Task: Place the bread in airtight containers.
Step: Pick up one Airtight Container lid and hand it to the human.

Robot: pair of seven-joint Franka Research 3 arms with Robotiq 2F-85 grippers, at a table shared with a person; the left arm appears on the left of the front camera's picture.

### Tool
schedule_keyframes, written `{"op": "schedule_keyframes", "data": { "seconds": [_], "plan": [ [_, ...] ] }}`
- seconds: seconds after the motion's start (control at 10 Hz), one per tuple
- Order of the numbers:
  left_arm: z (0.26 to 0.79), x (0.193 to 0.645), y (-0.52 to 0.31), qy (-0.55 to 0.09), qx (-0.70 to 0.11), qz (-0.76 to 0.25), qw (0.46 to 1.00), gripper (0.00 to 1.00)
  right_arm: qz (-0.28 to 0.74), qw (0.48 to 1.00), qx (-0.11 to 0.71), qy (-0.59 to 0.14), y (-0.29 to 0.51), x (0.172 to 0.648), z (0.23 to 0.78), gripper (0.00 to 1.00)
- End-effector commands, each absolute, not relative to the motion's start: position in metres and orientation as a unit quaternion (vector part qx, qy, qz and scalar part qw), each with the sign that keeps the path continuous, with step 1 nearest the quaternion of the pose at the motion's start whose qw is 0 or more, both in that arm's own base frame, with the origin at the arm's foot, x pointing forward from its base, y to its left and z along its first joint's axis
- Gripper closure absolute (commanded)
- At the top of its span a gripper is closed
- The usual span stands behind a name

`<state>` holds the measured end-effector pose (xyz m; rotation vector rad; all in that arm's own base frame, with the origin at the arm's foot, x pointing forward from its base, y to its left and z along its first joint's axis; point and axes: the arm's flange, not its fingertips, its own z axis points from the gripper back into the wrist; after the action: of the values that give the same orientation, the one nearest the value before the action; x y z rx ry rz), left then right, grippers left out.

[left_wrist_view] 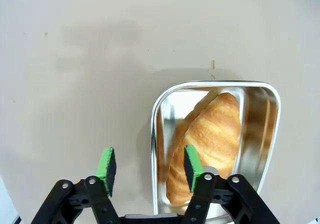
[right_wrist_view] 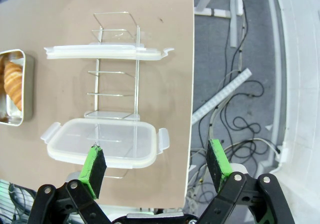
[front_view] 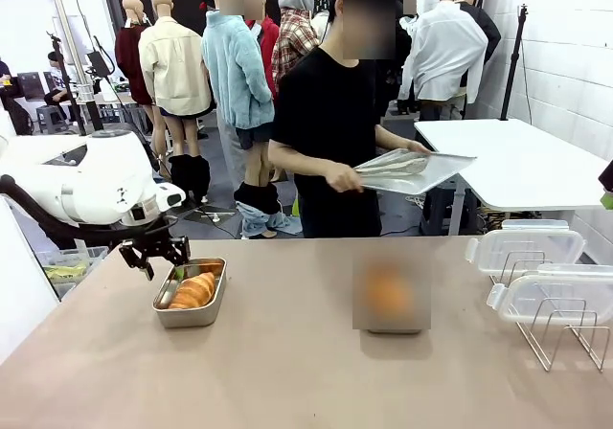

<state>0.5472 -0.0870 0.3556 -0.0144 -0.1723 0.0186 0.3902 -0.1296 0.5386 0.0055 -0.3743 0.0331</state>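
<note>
A croissant (left_wrist_view: 210, 139) lies in its steel tin (left_wrist_view: 215, 84) on the counter (left_wrist_view: 75, 59), below one pad of the left jaws, which hang spread and empty, while the right jaws gape, empty, above two clear lids (right_wrist_view: 102, 146), neither yet fitted.

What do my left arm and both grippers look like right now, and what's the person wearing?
The left arm is glossy white with rounded housings and a black cable beneath. The left gripper and right gripper are black two-finger linkages with silver pivot pins and green pads. The person wears a black short-sleeved T-shirt.
</note>
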Motion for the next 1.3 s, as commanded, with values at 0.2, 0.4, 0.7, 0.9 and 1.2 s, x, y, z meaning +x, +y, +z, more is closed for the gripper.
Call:
{"op": "schedule_keyframes", "data": {
  "seconds": [0.2, 0.4, 0.7, 0.9, 1.2],
  "plan": [
    [0.395, 0.536, -0.059, -0.138, -0.004, 0.002, 0.99, 0.0, 0.022, 0.982, -0.005, -0.185, -0.131, 0.39, 0.539, 0.0],
    [0.426, 0.537, -0.027, -0.182, 0.01, 0.032, 0.983, 0.0, 0.022, 0.982, -0.005, -0.185, -0.131, 0.39, 0.539, 0.0],
    [0.454, 0.547, 0.045, -0.204, 0.027, 0.065, 0.976, 0.0, 0.022, 0.982, -0.005, -0.185, -0.131, 0.39, 0.539, 0.0],
    [0.452, 0.547, 0.085, -0.19, -0.011, 0.101, 0.977, 0.0, 0.022, 0.982, -0.005, -0.185, -0.131, 0.39, 0.539, 0.0],
    [0.438, 0.547, 0.102, -0.169, -0.027, 0.11, 0.979, 0.0, 0.022, 0.982, -0.005, -0.185, -0.131, 0.39, 0.539, 0.0]
  ]
}}
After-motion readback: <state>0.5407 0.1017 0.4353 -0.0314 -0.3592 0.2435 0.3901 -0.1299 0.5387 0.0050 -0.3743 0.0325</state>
